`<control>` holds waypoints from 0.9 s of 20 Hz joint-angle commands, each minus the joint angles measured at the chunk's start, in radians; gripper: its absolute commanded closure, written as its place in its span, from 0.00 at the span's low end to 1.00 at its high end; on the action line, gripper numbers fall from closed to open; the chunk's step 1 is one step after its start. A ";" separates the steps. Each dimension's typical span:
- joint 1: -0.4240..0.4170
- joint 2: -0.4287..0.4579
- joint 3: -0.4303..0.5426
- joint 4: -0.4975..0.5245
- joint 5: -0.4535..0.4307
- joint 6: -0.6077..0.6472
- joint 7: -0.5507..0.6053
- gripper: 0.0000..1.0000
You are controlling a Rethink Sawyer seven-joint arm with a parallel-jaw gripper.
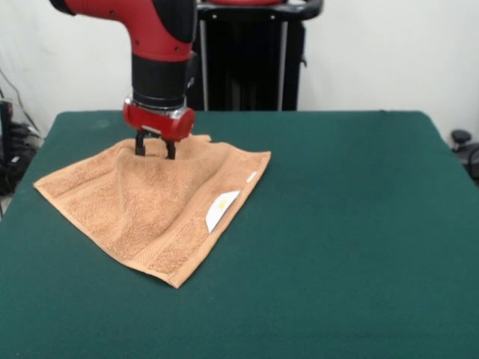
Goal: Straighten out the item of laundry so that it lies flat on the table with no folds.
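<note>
Item: towel [153,206], orange-tan terry, woven border bands, white label [221,209] at its 4 o'clock edge. Location: on the green tabletop [352,224], toward the 9 o'clock side of the front view, with much bare felt around it. Condition: mostly spread, lying as a diamond, but a ridge rises toward its 12 o'clock corner, so it is not yet flat.

Item: gripper [155,147], red body with black fingers [140,143]. Position: directly over the towel's 12 o'clock corner, tips at the cloth. State: fingers set wide apart, tips in the terry; they do not pinch the fabric between them.

Containers: none in view; nothing holds anything else.
</note>
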 commanded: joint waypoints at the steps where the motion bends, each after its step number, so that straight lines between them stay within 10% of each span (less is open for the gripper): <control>1: 0.021 0.049 0.113 -0.076 -0.005 0.086 -0.017 0.00; 18: 0.102 0.143 0.046 -0.104 0.040 0.003 0.102 0.00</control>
